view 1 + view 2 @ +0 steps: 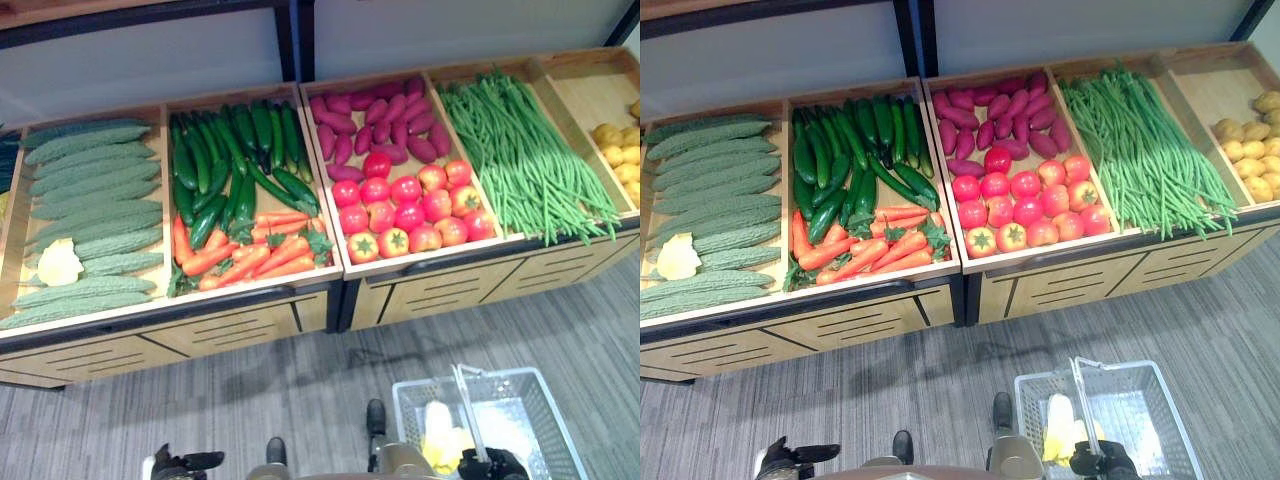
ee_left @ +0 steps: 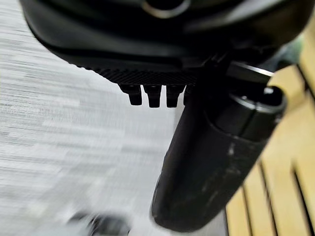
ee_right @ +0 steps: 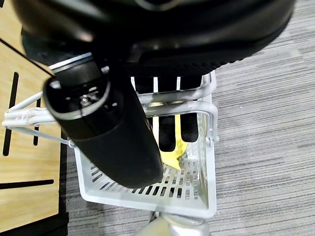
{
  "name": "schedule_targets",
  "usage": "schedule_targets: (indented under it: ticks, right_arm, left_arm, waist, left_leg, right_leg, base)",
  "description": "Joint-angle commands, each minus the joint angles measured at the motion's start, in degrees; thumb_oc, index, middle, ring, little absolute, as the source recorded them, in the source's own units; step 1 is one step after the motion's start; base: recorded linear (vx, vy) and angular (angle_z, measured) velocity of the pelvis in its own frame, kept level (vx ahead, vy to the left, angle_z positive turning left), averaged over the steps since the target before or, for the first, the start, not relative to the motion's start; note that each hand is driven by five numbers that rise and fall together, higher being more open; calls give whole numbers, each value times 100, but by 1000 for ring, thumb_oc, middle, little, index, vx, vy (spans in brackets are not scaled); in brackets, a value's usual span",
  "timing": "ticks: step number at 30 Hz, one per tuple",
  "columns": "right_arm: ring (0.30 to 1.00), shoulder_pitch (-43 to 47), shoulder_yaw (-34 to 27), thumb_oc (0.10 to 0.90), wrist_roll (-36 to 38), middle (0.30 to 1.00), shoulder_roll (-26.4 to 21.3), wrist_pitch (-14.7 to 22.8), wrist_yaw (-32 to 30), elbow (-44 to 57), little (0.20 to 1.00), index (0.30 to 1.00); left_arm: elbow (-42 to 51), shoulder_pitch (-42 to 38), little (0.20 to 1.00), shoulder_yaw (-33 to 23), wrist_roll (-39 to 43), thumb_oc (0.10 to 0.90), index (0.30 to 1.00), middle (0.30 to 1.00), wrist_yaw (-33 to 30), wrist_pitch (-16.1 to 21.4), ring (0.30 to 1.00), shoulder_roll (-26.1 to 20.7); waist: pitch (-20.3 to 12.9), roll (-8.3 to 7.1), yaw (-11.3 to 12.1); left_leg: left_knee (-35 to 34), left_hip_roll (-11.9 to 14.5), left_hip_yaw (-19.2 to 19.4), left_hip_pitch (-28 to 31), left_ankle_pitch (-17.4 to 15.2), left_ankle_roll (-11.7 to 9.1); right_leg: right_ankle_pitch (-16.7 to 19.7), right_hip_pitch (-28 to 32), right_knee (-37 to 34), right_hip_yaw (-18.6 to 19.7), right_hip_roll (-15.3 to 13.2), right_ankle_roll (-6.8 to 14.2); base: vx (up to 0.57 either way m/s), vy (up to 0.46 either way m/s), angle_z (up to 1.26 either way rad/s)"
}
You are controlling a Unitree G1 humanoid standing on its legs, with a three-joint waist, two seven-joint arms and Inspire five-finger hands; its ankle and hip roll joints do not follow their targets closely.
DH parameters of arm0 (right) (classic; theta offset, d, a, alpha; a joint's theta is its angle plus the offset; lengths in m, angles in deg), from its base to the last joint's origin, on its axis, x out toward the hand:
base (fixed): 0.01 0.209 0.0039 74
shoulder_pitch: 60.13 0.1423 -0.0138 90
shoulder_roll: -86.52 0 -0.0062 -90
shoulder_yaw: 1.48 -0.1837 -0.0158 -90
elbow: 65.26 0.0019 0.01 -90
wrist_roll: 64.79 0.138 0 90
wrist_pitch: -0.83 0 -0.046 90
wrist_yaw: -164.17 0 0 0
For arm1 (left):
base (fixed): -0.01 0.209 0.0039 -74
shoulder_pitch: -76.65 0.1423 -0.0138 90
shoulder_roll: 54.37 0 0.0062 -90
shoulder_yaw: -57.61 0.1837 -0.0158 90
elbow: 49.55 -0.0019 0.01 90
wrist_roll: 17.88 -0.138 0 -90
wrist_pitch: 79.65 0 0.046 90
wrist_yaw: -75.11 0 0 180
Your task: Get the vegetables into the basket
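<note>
A white plastic basket [image 1: 556, 428] hangs low over the grey floor at the lower right. My right hand [image 3: 109, 132] is shut on its white handle [image 3: 30, 116], with the fingers [image 3: 167, 133] curled over the bar. A pale yellow vegetable [image 1: 440, 436] lies inside the basket [image 3: 147, 192]. My left hand [image 1: 180, 465] hangs at the lower left over the floor, fingers relaxed, holding nothing; its thumb [image 2: 211, 162] shows in the left wrist view. The wooden stand ahead holds bitter gourds [image 1: 90, 200], cucumbers [image 1: 225, 160], carrots [image 1: 250, 250], purple sweet potatoes [image 1: 375, 120], tomatoes [image 1: 410, 215], green beans [image 1: 520, 155] and potatoes [image 1: 620, 145].
The wooden display stand [image 1: 250, 325] runs across the whole view, its slatted front facing me. A pale leafy vegetable [image 1: 60, 262] lies among the bitter gourds. Grey striped floor [image 1: 300, 400] lies between me and the stand.
</note>
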Motion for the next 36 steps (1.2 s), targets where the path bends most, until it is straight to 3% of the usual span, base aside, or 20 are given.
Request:
schedule_targets:
  ticks: [1,10,13,16,19,23,28,31,36]
  right_arm:
    - [300,132,-10,400,-119,300,-34,198,-82,61,300,300]
    - [300,118,-86,400,-317,300,-278,180,-51,-17,300,300]
    - [300,98,-133,400,-314,300,-317,179,-64,-38,300,300]
    - [300,-7,-281,400,-319,300,-303,223,-98,-42,300,300]
    - [300,-103,-416,400,-334,300,-220,231,-97,-33,300,300]
    - [300,-146,-522,400,-383,300,-131,235,-59,-41,300,300]
    - [300,-94,-459,400,-431,300,-158,253,-26,-29,300,300]
    - [300,-74,-390,400,-495,300,-209,265,0,90,300,300]
    - [300,-19,-262,400,-557,300,-346,279,31,339,300,300]
  left_arm:
    - [-567,10,1000,-602,669,900,1000,1000,-806,169,1000,-812]
    - [-471,310,1000,-1621,1853,900,1000,1000,-1071,594,1000,-1228]
    - [-174,336,1000,-1635,1765,900,1000,1000,-1084,653,1000,-1370]
    - [1460,579,1000,-1626,1164,900,1000,1000,-1557,955,1000,-1587]
    - [3532,821,1000,-1573,-78,900,1000,1000,-2016,898,1000,-1801]
    - [5417,819,1000,-1632,-1986,900,1000,1000,-2407,274,1000,-2004]
    - [6474,400,1000,-1478,-2997,900,1000,1000,-2341,7,1000,-2107]
    - [6592,261,1000,-1259,-3258,900,1000,1000,-2084,-78,1000,-2171]
    - [6658,70,1000,-409,-3513,900,1000,1000,-1382,280,1000,-2586]
  waist:
    - [11,-359,-24]
    - [-204,-248,-55]
    - [-227,-234,-39]
    - [-262,-236,34]
    - [-292,-272,85]
    - [-323,-356,114]
    - [-357,-396,49]
    - [-351,-402,5]
    - [-305,-396,-113]
  left_leg:
    - [5,72,-7,-2,-89,-82]
    - [5,39,-6,83,-131,-94]
    - [5,42,-23,82,-124,-105]
    - [5,48,-104,45,-98,-115]
    - [5,48,-159,26,-97,-119]
    - [5,48,-225,7,-130,-131]
    - [5,58,-197,2,-164,-126]
    - [5,62,-153,7,-167,-128]
    - [5,71,-69,32,-163,-132]
  right_leg:
    - [-324,209,161,263,-590,585]
    - [-270,332,75,246,-620,626]
    - [-268,345,69,226,-627,633]
    - [-266,385,56,161,-642,654]
    - [-282,416,47,116,-653,666]
    - [-323,451,31,68,-663,673]
    - [-336,455,22,96,-660,666]
    - [-321,444,23,132,-668,670]
    - [-292,414,28,222,-666,683]
  base:
    - [35,53,-18]
    - [13,30,-6]
    - [0,0,0]
    - [-7,-7,7]
    - [-4,-26,15]
    - [2,-29,11]
    - [-3,-6,2]
    - [-13,1,-3]
    - [-19,15,-9]
